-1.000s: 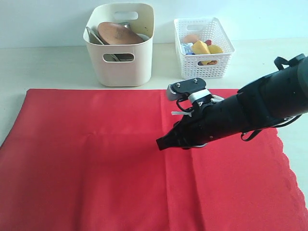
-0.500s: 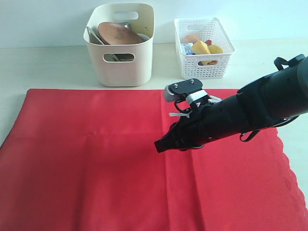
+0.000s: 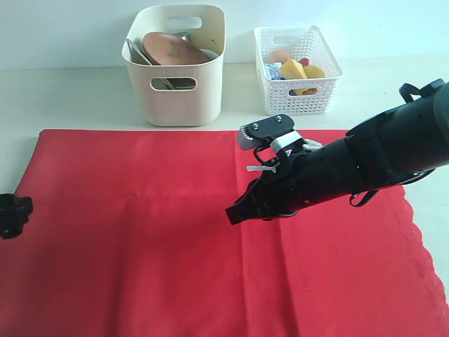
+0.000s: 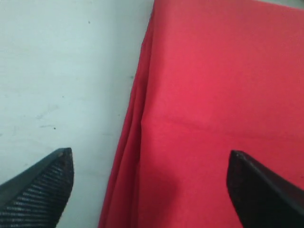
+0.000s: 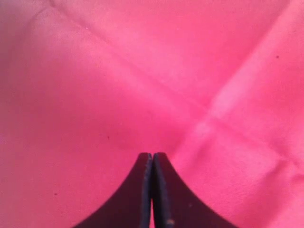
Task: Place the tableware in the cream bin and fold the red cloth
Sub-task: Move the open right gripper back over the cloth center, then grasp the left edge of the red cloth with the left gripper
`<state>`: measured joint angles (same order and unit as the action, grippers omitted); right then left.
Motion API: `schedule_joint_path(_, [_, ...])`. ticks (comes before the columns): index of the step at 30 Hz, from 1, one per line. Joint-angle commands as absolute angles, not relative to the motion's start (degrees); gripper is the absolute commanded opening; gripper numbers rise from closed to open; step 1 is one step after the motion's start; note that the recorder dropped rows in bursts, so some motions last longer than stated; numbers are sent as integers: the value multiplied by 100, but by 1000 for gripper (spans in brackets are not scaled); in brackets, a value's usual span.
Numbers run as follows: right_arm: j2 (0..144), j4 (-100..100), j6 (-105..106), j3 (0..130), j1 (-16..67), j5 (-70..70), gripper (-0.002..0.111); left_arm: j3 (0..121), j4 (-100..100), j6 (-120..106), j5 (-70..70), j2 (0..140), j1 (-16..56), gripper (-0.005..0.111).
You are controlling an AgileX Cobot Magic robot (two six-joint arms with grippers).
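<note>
Standing at the far side of the bench (image 3: 70, 91), the cream bin (image 3: 175, 98) holds the round brown wooden plate (image 3: 170, 49), which leans tilted above the rim. A grey metal piece (image 3: 133, 50) shows at the bin's left wall; the other tableware in it is too hidden to name or count. Just to its right, apart from it, the white lattice basket (image 3: 298, 95) holds two yellow pieces (image 3: 293, 70), one pale orange piece (image 3: 279, 55) and a blue-and-white carton (image 3: 272, 70).

Spread flat in front of both containers, the red cloth (image 3: 140, 239) fills most of the bench. Its far edge lies near the bin, with a strip of bare bench between. Its right edge is scalloped, and faint creases cross its middle. In the left wrist view its left edge (image 4: 137, 123) lies slightly rumpled against bare pale bench.

Reaching in from the right, the right arm (image 3: 365, 158) hangs low over the middle of the cloth. Its jaws are pressed together with nothing between them, as the right wrist view (image 5: 153, 190) shows. Only the tip of the left arm (image 3: 10, 214) shows, at the cloth's left edge. Its jaws are spread wide, one dark fingertip (image 4: 42, 185) over bare bench and the other over red fabric.

The count is two containers, one cloth, two arms and one plate in sight.
</note>
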<state>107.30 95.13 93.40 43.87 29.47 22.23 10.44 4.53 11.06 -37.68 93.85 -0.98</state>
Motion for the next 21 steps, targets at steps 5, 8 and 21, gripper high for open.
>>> schedule_joint_path(5, [10727, 9549, 9505, 4378, 2956, 2241, 0, 1423, 894, 1065, -3795, 10362, -65, 74])
schedule_joint_path(8, [10727, 9549, 9505, 4378, 2956, 2241, 0, 1504, 1142, 1065, -3737, 10420, -65, 47])
schedule_joint_path(21, [10727, 9425, 9587, 4378, 2956, 2016, 0, 2197, 948, 473, -2457, 10420, -1264, 1])
